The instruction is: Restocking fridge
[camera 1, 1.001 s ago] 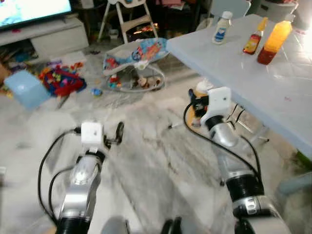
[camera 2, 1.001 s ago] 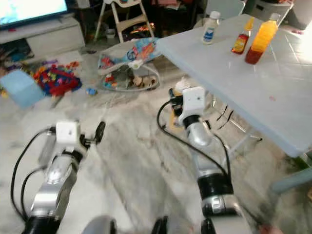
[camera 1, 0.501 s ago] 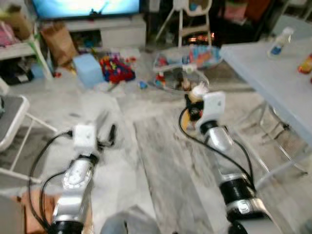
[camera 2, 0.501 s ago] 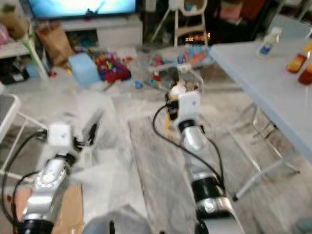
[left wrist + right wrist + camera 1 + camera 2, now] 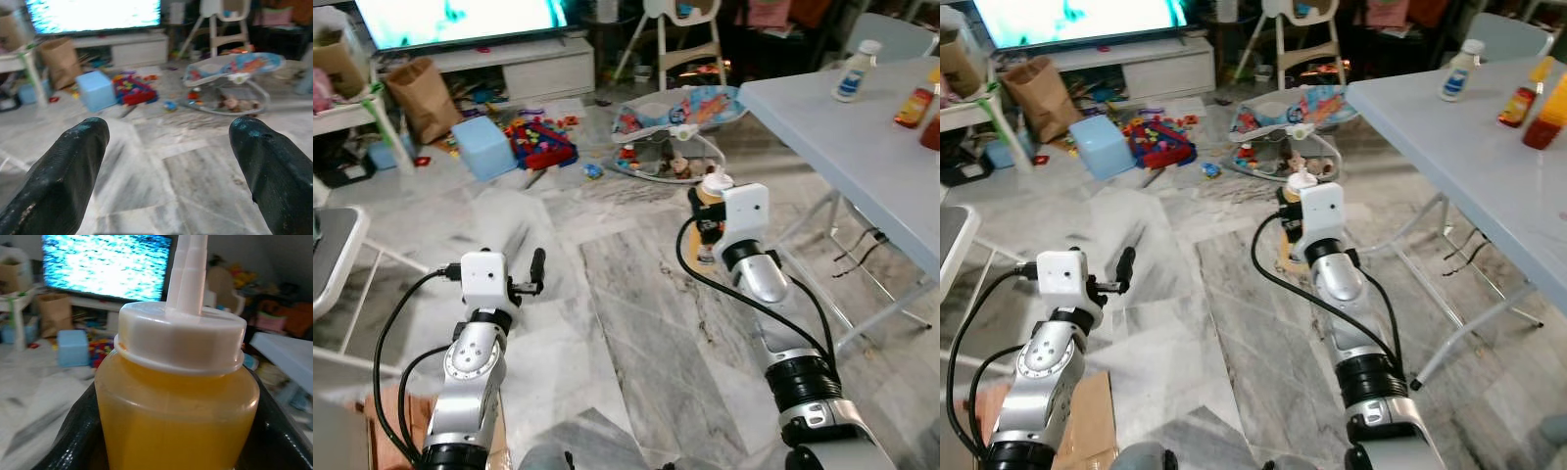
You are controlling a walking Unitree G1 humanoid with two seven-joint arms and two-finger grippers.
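A yellow bottle with a white cap is held clamped in the right pincer, above the marble floor left of the table. The left pincer is held wide and empty. The carrying step is judged underway; the fridge must next be found.

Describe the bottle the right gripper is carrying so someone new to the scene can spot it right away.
Start at the pale table on the robot's right; just off its near edge, above the marble floor, the right gripper holds a squeeze bottle upright. It has yellow-orange contents and a white nozzle cap. Unlike the bottles standing on the table, it is clamped between black fingers.
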